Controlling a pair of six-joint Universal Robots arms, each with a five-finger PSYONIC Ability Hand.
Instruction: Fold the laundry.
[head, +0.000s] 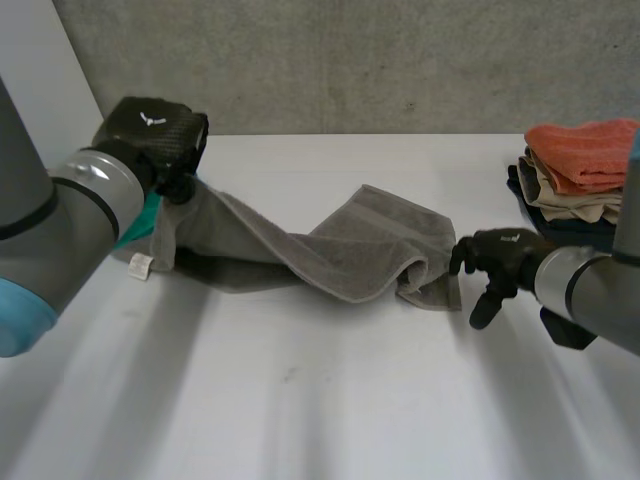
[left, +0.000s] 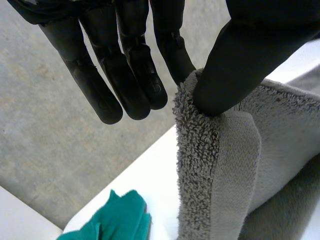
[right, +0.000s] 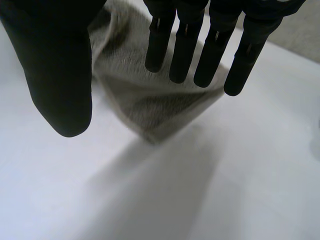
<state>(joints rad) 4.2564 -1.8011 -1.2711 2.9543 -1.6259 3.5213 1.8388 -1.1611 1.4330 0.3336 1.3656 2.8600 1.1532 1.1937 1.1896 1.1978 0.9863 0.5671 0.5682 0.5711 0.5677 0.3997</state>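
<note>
A grey towel (head: 350, 250) lies rumpled across the middle of the white table (head: 300, 400), and its left end is lifted off the surface. My left hand (head: 150, 130) holds that raised end. In the left wrist view the thumb (left: 235, 65) pinches the towel's hem (left: 220, 160) against a finger while the other fingers stay straight. My right hand (head: 500, 262) hovers just right of the towel's folded right corner. In the right wrist view its fingers (right: 185, 45) are straight and apart from the thumb, with the towel corner (right: 145, 105) lying loose below them.
A stack of folded laundry (head: 580, 165) with an orange towel on top sits at the table's right edge, behind my right hand. A teal cloth (head: 148, 218) lies under my left arm, and the teal cloth (left: 120, 220) sits beside the towel. A grey wall runs behind the table.
</note>
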